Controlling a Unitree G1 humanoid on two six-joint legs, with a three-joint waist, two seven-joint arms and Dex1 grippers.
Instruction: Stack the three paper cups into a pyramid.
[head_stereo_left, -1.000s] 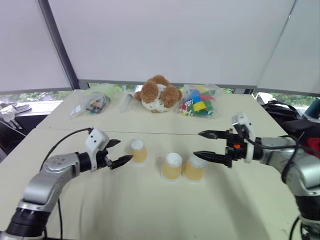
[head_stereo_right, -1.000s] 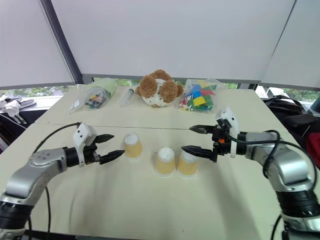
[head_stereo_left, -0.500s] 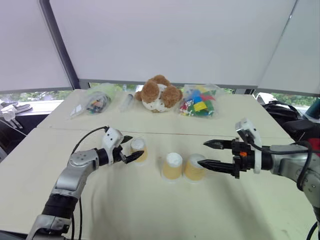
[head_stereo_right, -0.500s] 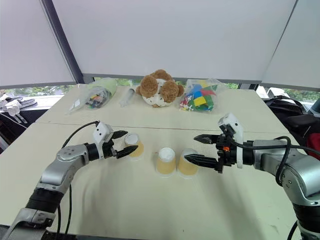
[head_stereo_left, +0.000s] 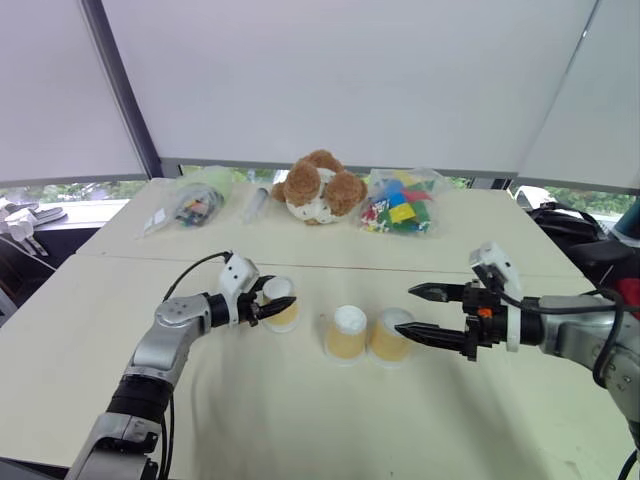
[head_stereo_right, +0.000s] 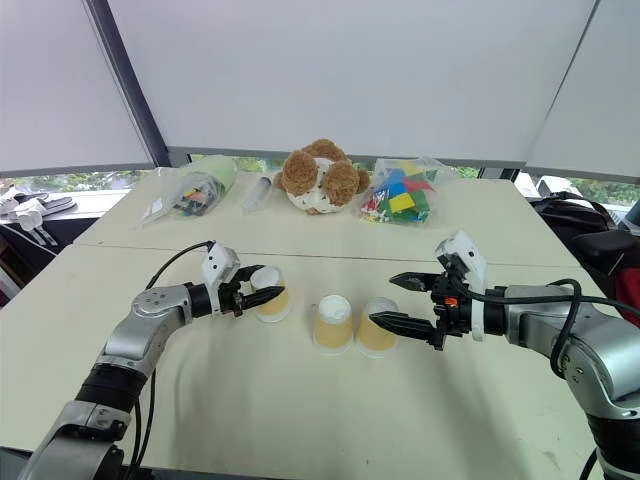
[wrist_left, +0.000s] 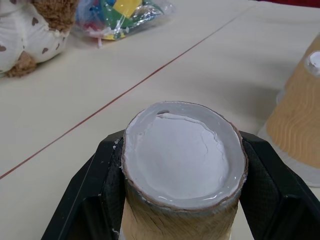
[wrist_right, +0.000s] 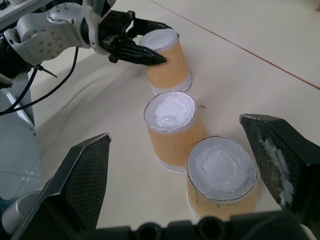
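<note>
Head views: L gripper (head_stereo_left: 268, 304), wide open a sec ago beside the leftmost cup (head_stereo_left: 281, 302), has now clamped it, left of centre on the bench (head_stereo_left: 300, 420); so first pick likely secured.

L wrist: cup between both pads.

R wrist: R gripper (wrist_right: 192, 175) agape over the other two cups (wrist_right: 200, 155), touching, lower middle.

In the left wrist view, the lower part of the gripped cup (wrist_left: 184, 165) is cut off by the picture's edge, and the teddy bear (wrist_left: 30, 30) is cropped at the corner. The contents of the clear bag (head_stereo_left: 190, 205) left of the teddy bear cannot be made out.
</note>
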